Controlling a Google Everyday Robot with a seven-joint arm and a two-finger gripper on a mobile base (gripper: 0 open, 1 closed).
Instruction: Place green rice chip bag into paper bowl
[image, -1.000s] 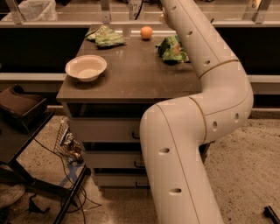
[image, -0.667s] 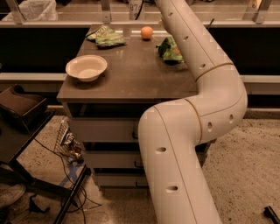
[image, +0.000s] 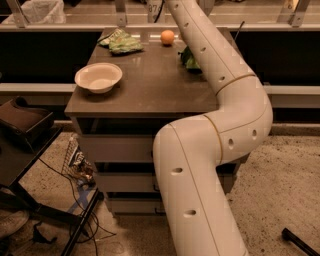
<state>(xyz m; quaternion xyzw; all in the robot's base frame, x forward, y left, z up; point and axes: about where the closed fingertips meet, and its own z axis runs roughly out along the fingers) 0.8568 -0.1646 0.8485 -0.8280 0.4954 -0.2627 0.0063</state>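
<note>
The paper bowl (image: 98, 76) is cream-white and stands empty near the front left of the brown table top (image: 150, 85). The green rice chip bag (image: 188, 59) lies at the table's right side, and my white arm (image: 220, 75) crossing in front hides most of it. The arm rises from the bottom of the view, bends at the right and runs up past the top edge. My gripper is out of view behind the arm.
A paler mottled green bag (image: 122, 42) and an orange (image: 167, 37) lie at the back of the table. Drawers (image: 120, 150) sit under the top. A black stand (image: 25, 125) and cables (image: 75, 165) are at the left.
The upper part of my arm has swung to the left and now covers more of the green rice chip bag. The bowl, orange and pale bag have not moved.
</note>
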